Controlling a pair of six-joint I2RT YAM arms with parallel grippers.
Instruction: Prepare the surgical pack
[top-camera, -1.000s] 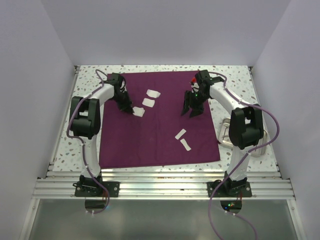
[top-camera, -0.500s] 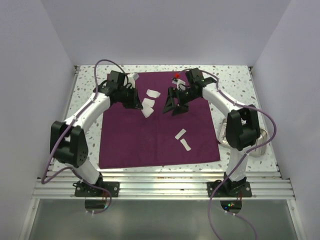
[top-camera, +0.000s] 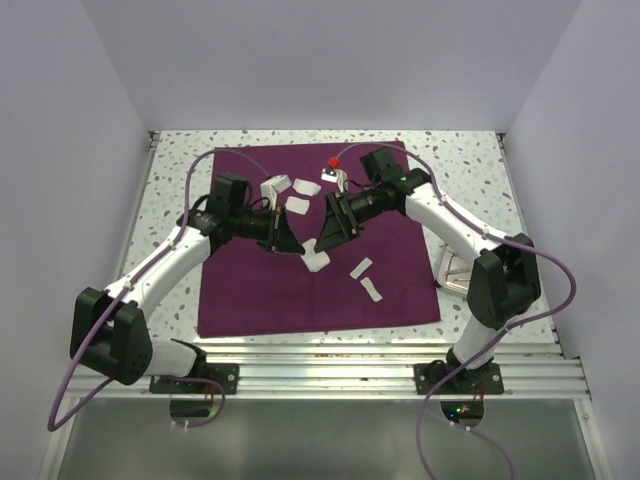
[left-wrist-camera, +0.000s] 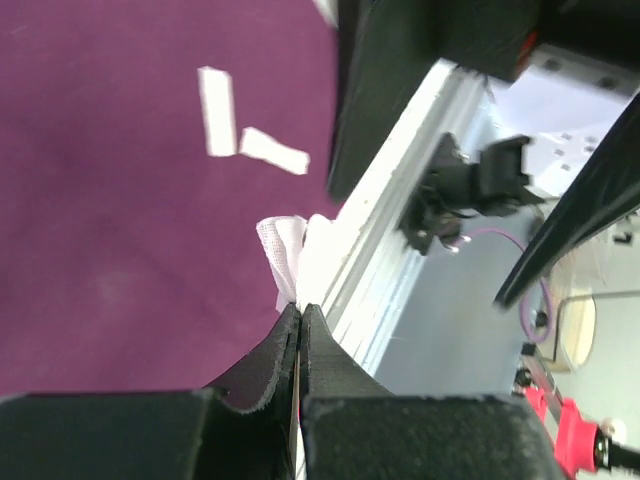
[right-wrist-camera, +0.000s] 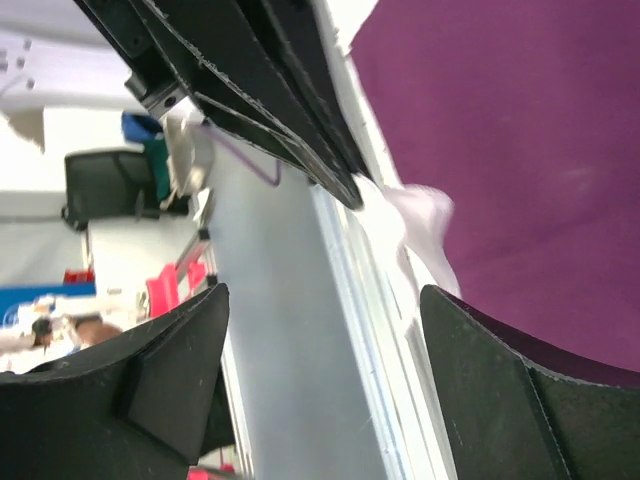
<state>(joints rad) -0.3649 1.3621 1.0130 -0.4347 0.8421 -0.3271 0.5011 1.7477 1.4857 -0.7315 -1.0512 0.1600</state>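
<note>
The surgical pack's plum-purple cloth (top-camera: 260, 290) lies spread on the table. My left gripper (top-camera: 300, 249) hangs over its middle, shut on a white gauze pad (top-camera: 317, 258). In the left wrist view the jaws (left-wrist-camera: 300, 308) pinch the gauze pad (left-wrist-camera: 284, 252) by one edge. My right gripper (top-camera: 320, 236) faces it from the right, open and close to the pad. The right wrist view shows its fingers (right-wrist-camera: 325, 291) spread wide, with the held gauze pad (right-wrist-camera: 422, 222) ahead of them. The steel tray (top-camera: 447, 268) sits off the cloth at the right, partly behind the right arm.
More gauze pads (top-camera: 298, 203) lie on the cloth's far part. Two white strips (top-camera: 367, 279) lie on the cloth at the near right, also in the left wrist view (left-wrist-camera: 218, 110). White walls close in three sides, and an aluminium rail (top-camera: 320, 375) runs along the near edge.
Both arms swung in over the cloth's middle. The left gripper shut on a gauze pad at the cloth's left and carried it right. The right gripper opened wider and moved left.
</note>
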